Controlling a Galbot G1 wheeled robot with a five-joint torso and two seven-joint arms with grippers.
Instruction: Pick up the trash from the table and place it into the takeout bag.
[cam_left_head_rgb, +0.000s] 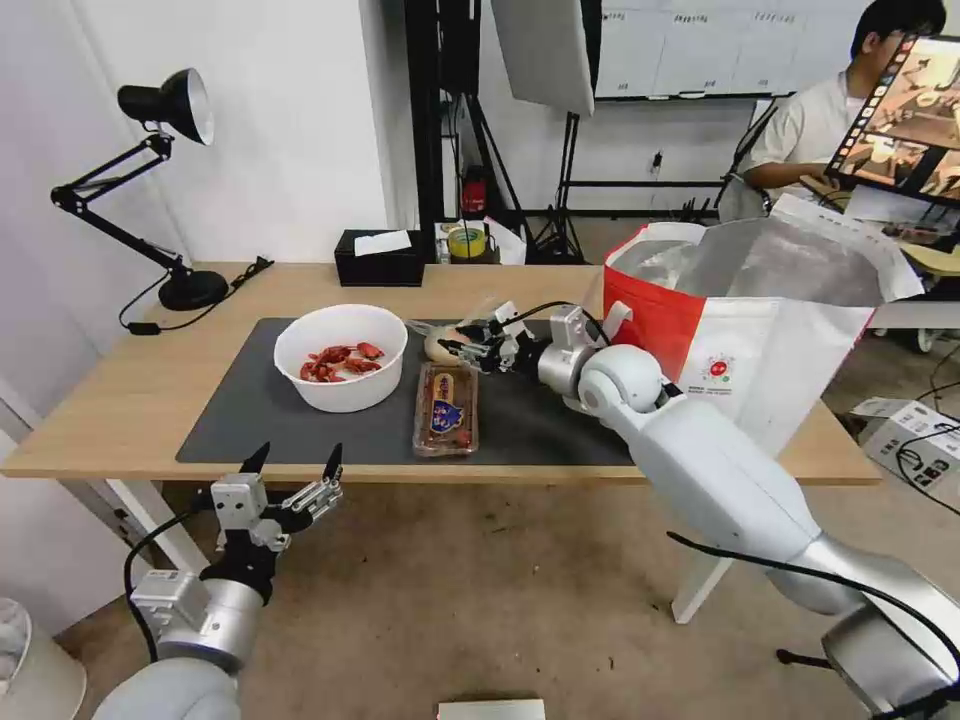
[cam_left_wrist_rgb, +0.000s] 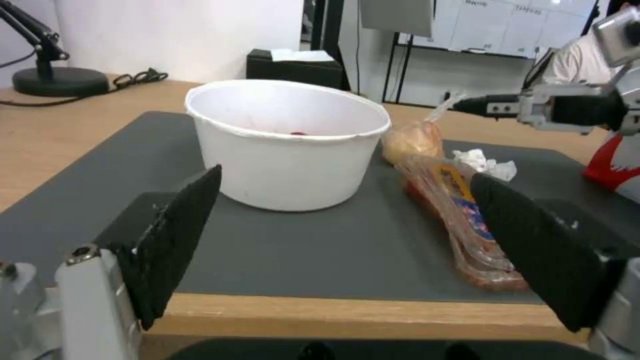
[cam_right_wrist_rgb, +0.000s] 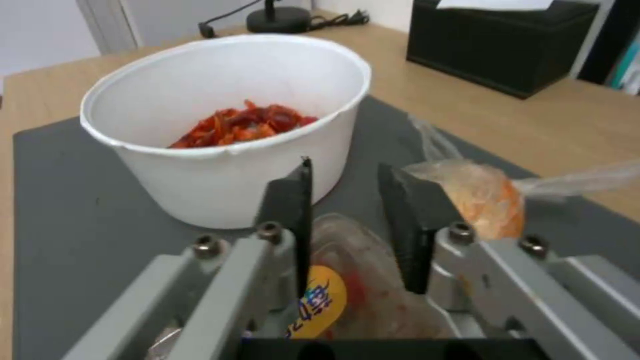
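The right tool (cam_left_head_rgb: 450, 347) hovers over the dark grey mat (cam_left_head_rgb: 250, 410) with its fingers narrowly apart and empty, above the clear hinged tray of dark reddish-brown food and beside the knotted clear bag with a beige lump (cam_left_head_rgb: 440, 342). The white round plastic bowl of red crayfish shells (cam_left_head_rgb: 340, 355) sits near them, and the big white takeout bag with a red side panel (cam_left_head_rgb: 760, 320) stands at the right end of the light-wood tabletop (cam_left_head_rgb: 120, 400). The left tool (cam_left_head_rgb: 292, 466) hangs spread wide and empty — just off the tabletop's near edge.

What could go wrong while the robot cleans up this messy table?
The right tool hangs nearly closed over the mat, close beside the white bowl of red shells, so a sideways bump might tip or slide the bowl. The knotted clear bag is thin and floppy and could slip from a pinch. The takeout bag stands near the table's far right edge, so a push could shove it off. The left tool waits open just off the table's front edge.
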